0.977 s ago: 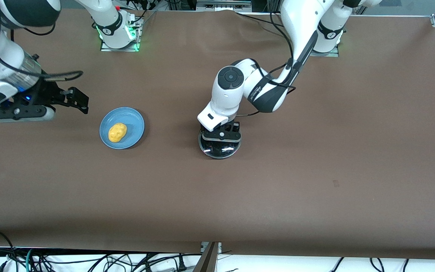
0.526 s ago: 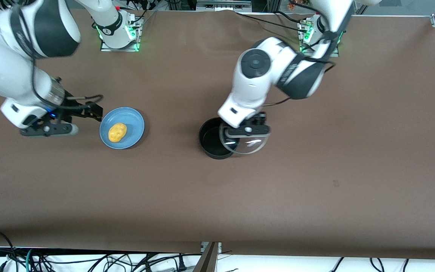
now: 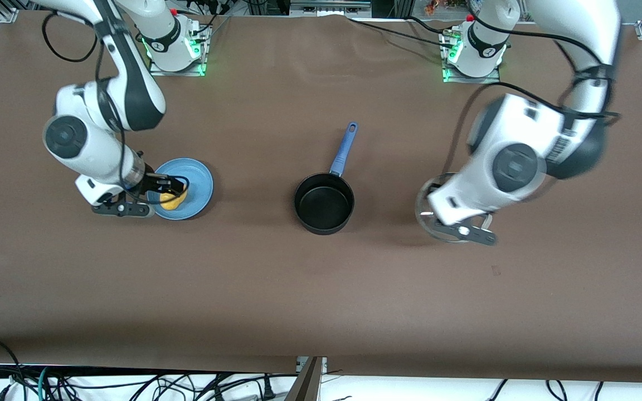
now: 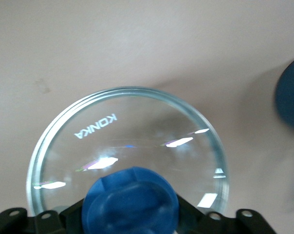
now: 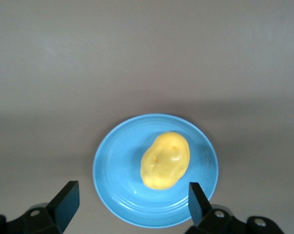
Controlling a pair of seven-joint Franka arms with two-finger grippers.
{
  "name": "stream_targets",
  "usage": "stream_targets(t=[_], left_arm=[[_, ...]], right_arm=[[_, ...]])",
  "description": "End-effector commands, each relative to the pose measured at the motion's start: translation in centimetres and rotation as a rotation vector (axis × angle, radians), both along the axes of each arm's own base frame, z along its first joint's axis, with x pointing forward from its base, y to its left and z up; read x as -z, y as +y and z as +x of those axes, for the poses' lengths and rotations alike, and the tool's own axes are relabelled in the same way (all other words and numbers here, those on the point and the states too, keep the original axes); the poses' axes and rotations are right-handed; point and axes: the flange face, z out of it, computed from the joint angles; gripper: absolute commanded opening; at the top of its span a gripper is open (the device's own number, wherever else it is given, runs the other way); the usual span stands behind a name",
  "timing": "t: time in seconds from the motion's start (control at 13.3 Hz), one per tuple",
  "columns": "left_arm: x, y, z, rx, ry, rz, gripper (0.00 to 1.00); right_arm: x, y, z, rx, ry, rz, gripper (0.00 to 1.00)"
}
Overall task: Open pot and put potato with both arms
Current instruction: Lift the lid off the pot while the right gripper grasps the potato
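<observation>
"KONKA" lettering on glass lid [image 4: 127, 146] in left hand [image 4: 132, 214].

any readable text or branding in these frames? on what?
"KONKA": on the glass lid, which the left claw holds by its blue knob; it shows upside down in the left wrist view.
Nothing readable on the pot, plate or potato.
</observation>
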Motion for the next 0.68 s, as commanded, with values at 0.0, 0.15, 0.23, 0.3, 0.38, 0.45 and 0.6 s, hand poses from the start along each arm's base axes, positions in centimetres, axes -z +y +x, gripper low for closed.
stream_targets(t=[0.0,0.15,0.23,0.3,0.38,0.45,0.6], left_arm=[[2.4,7.7,0.2,0.167,0.078,-0.039,0.28],[5.3,13.2,0.3,0.213,0.082,-0.077,0.29],[7.3,15.4,-0.1,0.226,0.067,-0.088,0.3],[9.5,17.8,-0.7,0.238,0.038,-0.101,0.3],[11.5,19.7,-1.3,0.255,0.014,-0.113,0.3],[13.3,21.2,-2.0,0.271,-0.012,-0.119,0.3],[16.0,23.3,-2.4,0.351,-0.076,-0.059,0.3]], right_arm=[[3.7,-2.4,-0.2,0.08,0.015,0.002,0.99],[7.2,-4.3,-1.1,0.141,0.017,0.001,0.99],[8.7,-4.9,-1.5,0.161,0.015,0.001,0.99],[9.7,-5.6,-1.8,0.185,0.016,0.008,0.99],[10.4,-5.7,-2.0,0.208,0.025,0.021,0.99],[10.6,-5.7,-2.0,0.215,0.029,0.026,0.99],[10.6,-5.6,-2.0,0.221,0.03,0.029,0.99]])
